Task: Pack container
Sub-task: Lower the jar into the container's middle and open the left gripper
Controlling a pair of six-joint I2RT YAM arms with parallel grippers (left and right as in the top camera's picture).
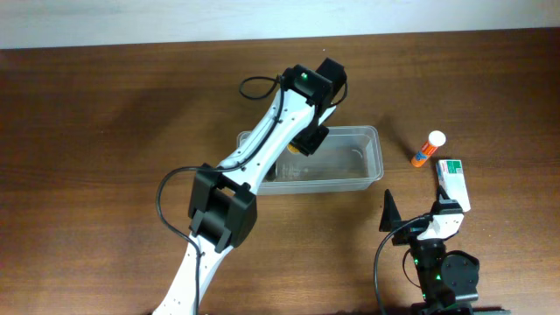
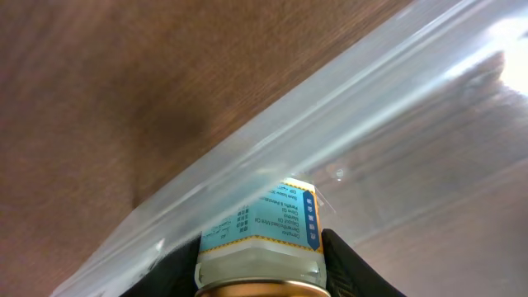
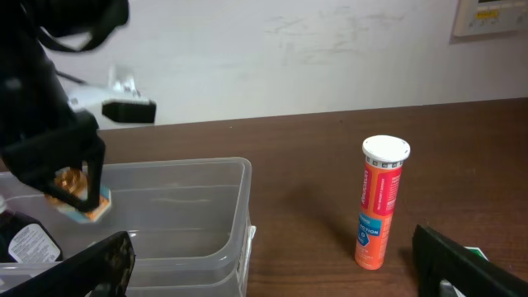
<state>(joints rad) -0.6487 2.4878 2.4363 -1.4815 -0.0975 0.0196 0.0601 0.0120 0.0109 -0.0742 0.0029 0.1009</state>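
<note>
Left pincer (image 1: 308,140) was closed on a small labelled bottle (image 2: 262,247), gold cap end toward the wrist and its base pointing down at the container (image 1: 367,156). In the left wrist view the fingers (image 2: 355,268) flanked the bottle on both sides, with the clear rim and wall directly below and ahead of it. The right wrist view showed the bottle (image 3: 78,194) hanging above the container's left end, apparently just inside the rim line and not yet on the floor.

Key relation: the container sat mid-bench (image 1: 105,131), long axis running left-right in the overhead view. The left pincer hovered over its left portion, so the drop looked to be straight down. Another small bottle (image 3: 29,239) seemed to lie already inside at that end; a release might land on or beside it. Can't tell the gap between them.

Right pincer (image 3: 272,264) was parked low near the bench edge, spread wide and holding nothing. It pointed toward the orange tube (image 1: 428,149) standing upright, well to the right of the container and clear of it. The white-and-green box (image 1: 453,182) lay just beside that arm. The right arm was plainly nearer both of these; the left arm owned the container's left end.

My read: partway through packing, tube and box still outside.
</note>
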